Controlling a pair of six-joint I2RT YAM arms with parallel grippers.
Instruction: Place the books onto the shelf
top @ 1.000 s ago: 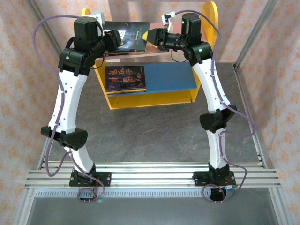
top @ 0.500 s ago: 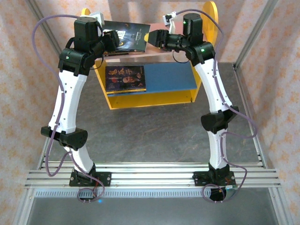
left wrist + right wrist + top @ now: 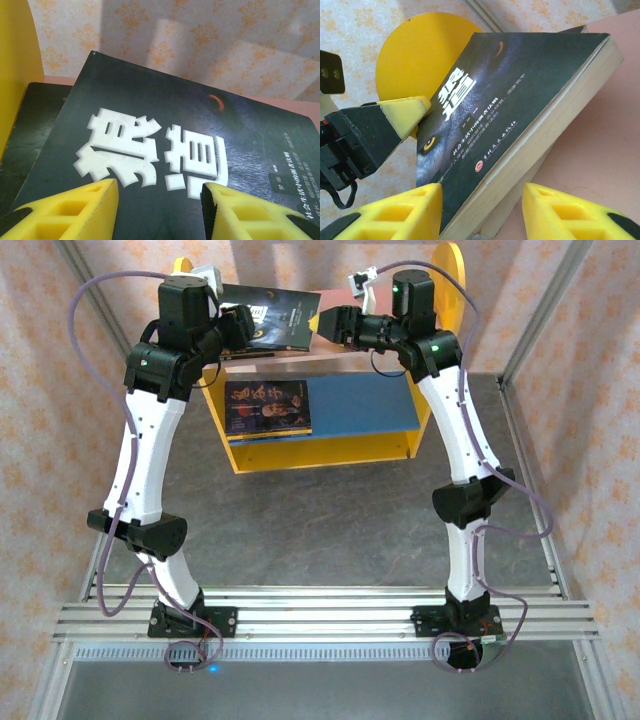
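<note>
A dark book with a wolf cover and white characters lies skewed on another dark book on the shelf's pink upper board. My left gripper is at its left edge, open, and the cover shows between its jaws. Its yellow fingertip sits by the cover's far corner. My right gripper is open. Its jaws straddle the book's near corner with a gap only on the right side. A third book, with a portrait cover, lies on the blue lower board.
The shelf stands at the back of the dark table, with yellow round-topped side panels on both ends. The right part of the blue board is bare. Patterned walls and metal posts close in the sides.
My right gripper has opened a little and drawn back slightly to the right. The wolf book's right end has shifted a bit. The left arm has stayed put.
</note>
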